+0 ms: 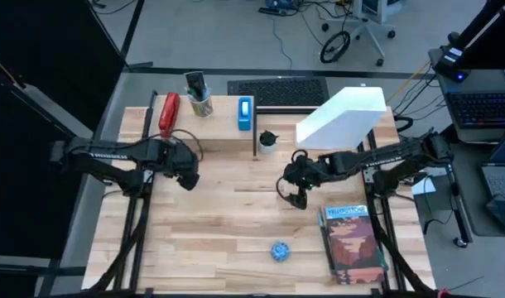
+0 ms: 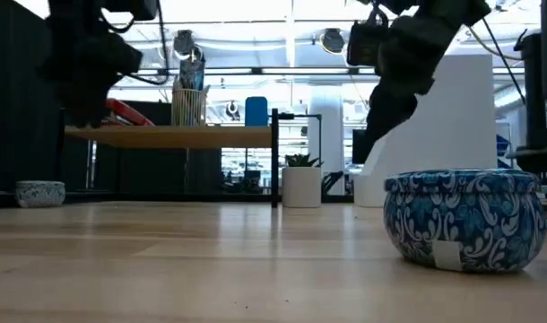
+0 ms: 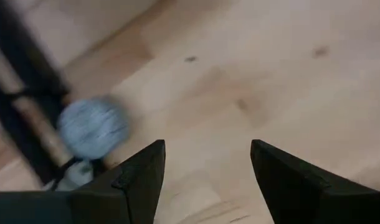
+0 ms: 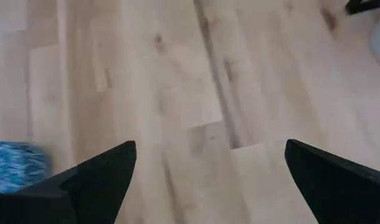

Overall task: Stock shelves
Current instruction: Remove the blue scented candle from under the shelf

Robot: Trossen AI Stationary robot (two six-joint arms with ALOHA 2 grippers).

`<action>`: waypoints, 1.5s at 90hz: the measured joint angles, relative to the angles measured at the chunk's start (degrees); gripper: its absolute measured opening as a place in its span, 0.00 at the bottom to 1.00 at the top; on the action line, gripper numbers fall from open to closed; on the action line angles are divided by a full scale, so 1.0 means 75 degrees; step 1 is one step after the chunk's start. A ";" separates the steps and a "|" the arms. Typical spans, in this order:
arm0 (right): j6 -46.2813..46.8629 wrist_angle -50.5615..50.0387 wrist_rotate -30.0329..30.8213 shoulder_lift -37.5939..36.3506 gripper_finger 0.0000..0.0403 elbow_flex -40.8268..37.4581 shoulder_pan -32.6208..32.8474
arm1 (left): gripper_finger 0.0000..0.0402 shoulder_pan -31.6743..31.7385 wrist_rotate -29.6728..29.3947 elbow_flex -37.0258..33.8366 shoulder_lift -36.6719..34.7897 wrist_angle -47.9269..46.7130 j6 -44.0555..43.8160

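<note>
The low light-wood plank shelf [image 1: 204, 132] stood along the far edge of the counter [image 1: 228, 215] on thin black legs, and on its top lay a red stapler [image 1: 169, 112], a mesh pen cup [image 1: 201, 103] and a blue upright box [image 1: 246, 113]. Just beside the shelf's right end sat a small white pot with a green plant [image 1: 269, 140], and beyond that the large white file holder [image 1: 343, 116] rested tilted at the counter's far right corner. The left gripper [image 1: 186, 177] hung above the bare wood in front of the shelf's left part, its jaws released and empty, with a small pale bowl [image 3: 92, 126] showing near them in the left wrist view. The right gripper [image 1: 297, 197] hung over the middle of the counter, in front of the file holder and apart from it, its jaws spread wide with nothing between them. Near the front edge, a round blue-and-white patterned bowl [image 1: 279, 250] stood by itself, and a book with a reddish cover [image 1: 352, 243] lay flat at the front right. In the low view the patterned bowl filled the near right, with the shelf and the plant pot well behind it.
</note>
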 joint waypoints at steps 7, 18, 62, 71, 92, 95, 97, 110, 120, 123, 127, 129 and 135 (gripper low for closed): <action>-0.0361 0.0004 -0.0030 0.0000 0.98 0.0000 -0.0156 | 0.56 -0.0126 -0.0102 0.0000 0.0051 -0.0289 -0.0382; -0.0840 0.0019 -0.0163 0.0000 0.98 0.0000 -0.0356 | 0.56 -0.0254 -0.0270 0.0000 0.0229 -0.0691 -0.0664; -0.1178 0.0144 -0.0222 0.0003 0.98 -0.0037 -0.0545 | 0.51 -0.0529 -0.1366 -0.1070 0.0439 -0.0374 -0.1781; -0.1171 0.0154 -0.0226 0.0003 0.98 -0.0055 -0.0576 | 0.47 -0.0439 -0.1357 -0.1152 0.0447 -0.0296 -0.1780; -0.1233 0.0302 -0.0226 0.0006 0.98 -0.0055 -0.0582 | 0.39 -0.0341 -0.1126 -0.1209 0.0463 0.0171 -0.0962; -0.1233 0.0298 -0.0225 0.0006 0.98 -0.0055 -0.0582 | 0.38 -0.0242 -0.0934 -0.1209 0.0521 0.0164 -0.0753; -0.1233 0.0308 -0.0225 0.0006 0.98 -0.0055 -0.0582 | 0.38 -0.0157 -0.0820 -0.1209 0.0563 0.0161 -0.0611; -0.1320 0.0363 -0.0226 0.0006 0.98 -0.0055 -0.0582 | 0.32 0.0408 -0.0408 -0.1209 0.0748 0.0162 0.0287; -0.1317 0.0371 -0.0226 0.0006 0.98 -0.0055 -0.0578 | 0.22 0.0748 -0.0398 -0.1209 0.0875 0.0133 0.0629; -0.1314 0.0372 -0.0226 0.0006 0.98 -0.0055 -0.0561 | 0.18 0.0842 -0.0405 -0.1209 0.0896 0.0109 0.0692; -0.1314 0.0372 -0.0229 0.0006 0.98 -0.0055 -0.0534 | 0.13 0.0957 -0.0439 -0.1209 0.0923 0.0099 0.0804; -0.1314 0.0372 -0.0229 0.0006 0.98 -0.0055 -0.0521 | 0.10 0.1013 -0.0457 -0.1209 0.0938 0.0101 0.0861; -0.1317 0.0369 -0.0236 0.0006 0.98 -0.0055 -0.0504 | 0.03 0.1134 -0.0508 -0.1209 0.0995 0.0107 0.0953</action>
